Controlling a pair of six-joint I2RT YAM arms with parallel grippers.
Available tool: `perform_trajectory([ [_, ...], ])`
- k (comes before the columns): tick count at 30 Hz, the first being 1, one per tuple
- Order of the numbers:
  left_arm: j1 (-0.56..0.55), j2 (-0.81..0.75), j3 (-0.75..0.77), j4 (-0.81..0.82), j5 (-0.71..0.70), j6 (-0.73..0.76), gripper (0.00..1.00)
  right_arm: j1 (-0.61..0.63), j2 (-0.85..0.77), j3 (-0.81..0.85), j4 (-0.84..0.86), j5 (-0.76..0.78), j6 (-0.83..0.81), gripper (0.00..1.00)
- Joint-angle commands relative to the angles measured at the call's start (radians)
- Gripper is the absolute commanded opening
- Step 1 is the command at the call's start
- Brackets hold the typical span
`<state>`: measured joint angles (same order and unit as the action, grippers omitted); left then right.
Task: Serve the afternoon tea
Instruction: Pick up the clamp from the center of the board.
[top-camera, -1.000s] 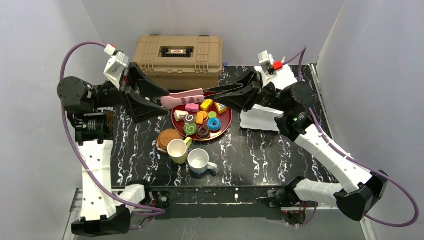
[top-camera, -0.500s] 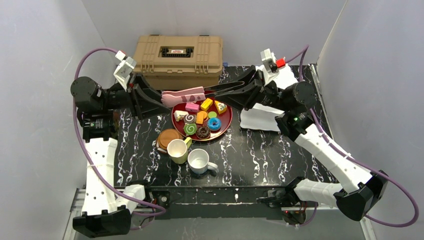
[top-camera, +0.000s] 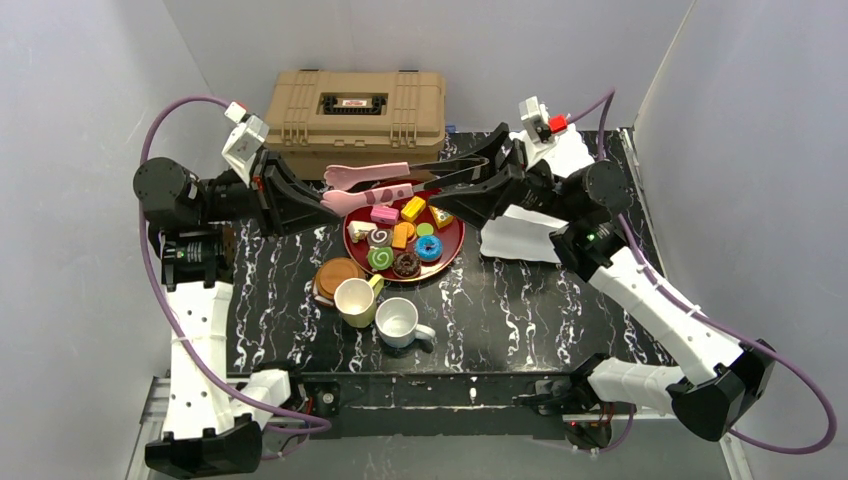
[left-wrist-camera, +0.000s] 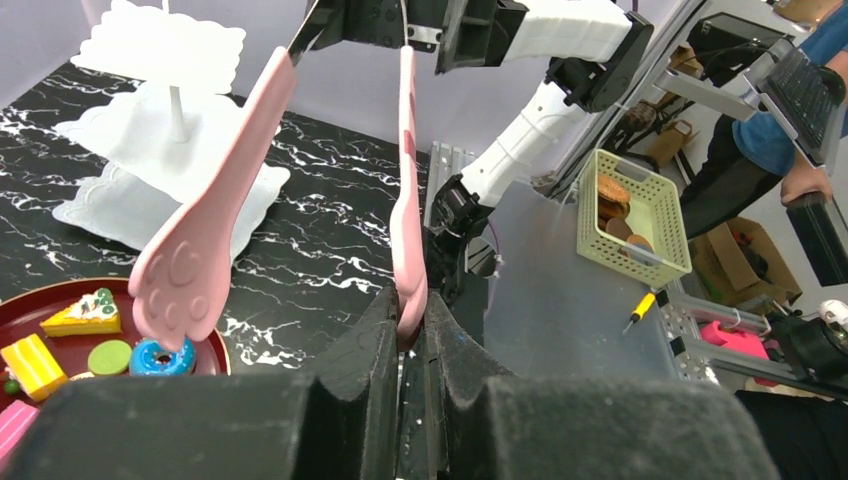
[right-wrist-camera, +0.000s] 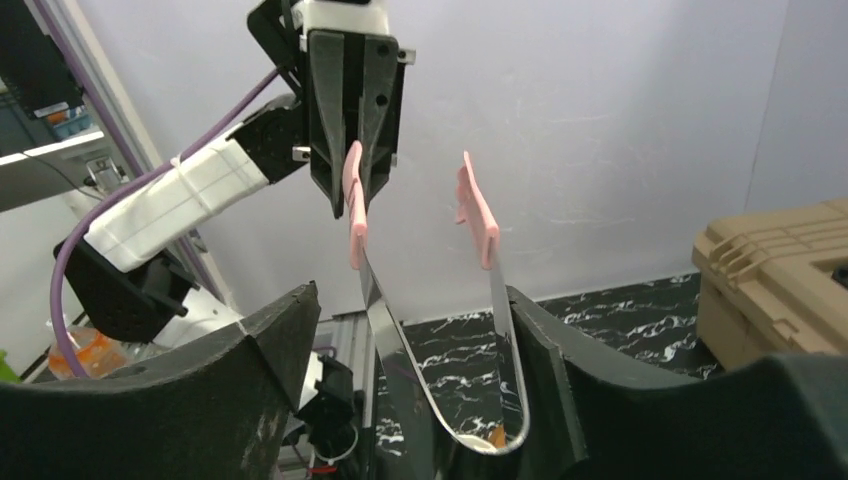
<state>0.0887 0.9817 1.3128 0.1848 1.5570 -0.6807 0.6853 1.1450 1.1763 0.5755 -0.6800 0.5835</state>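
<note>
- We see a black worktop veined in white, closed in by plain pale walls at the left, back and right.
- A tan ribbed toolbox sits shut at the back edge, against the rear wall.
- The pastries lie together on a dark red plate near the middle of the worktop, in front of the toolbox.
- Just in front of the plate stand a pale yellow mug and a white mug, side by side, with the brown coasters stacked at the yellow mug's left.
- A white tiered stand stands to the right of the plate.
- The tongs hang in the air above the plate's far edge, spanning both arms, their pink tips spread apart.
- The left gripper is clamped tight on one pink tip; the other tip is free.
- The right gripper has its jaws wide apart, the tongs' metal bend lying between them with a gap on one side.
- Past the worktop's edge, the left wrist view shows a metal bench with a pale green basket.
</note>
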Motion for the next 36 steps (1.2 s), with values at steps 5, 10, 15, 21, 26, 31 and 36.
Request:
perform_trajectory([
  [5,0.015,-0.001,0.023,0.013,0.079,0.035,0.0,0.011,-0.089,0.05,-0.224,-0.06,-0.117,0.8],
  [10,0.015,0.002,0.027,0.012,0.069,0.04,0.0,0.011,-0.096,0.042,-0.236,-0.07,-0.103,0.8],
  [15,0.025,0.004,0.049,0.013,0.084,0.043,0.0,0.011,-0.122,0.026,-0.331,-0.07,-0.165,0.91],
  [21,0.059,0.006,0.067,0.016,0.138,0.086,0.0,0.011,-0.154,0.028,-0.481,-0.082,-0.247,0.98],
  [26,0.099,0.022,0.112,0.017,0.173,0.1,0.0,0.01,-0.159,0.06,-0.693,-0.05,-0.361,0.98],
  [31,0.122,0.002,0.102,0.021,0.175,0.144,0.0,0.009,-0.181,0.201,-0.961,0.079,-0.559,0.98],
  [36,0.122,-0.009,0.073,0.017,0.176,0.131,0.0,0.009,-0.171,0.279,-0.961,0.135,-0.633,0.98],
])
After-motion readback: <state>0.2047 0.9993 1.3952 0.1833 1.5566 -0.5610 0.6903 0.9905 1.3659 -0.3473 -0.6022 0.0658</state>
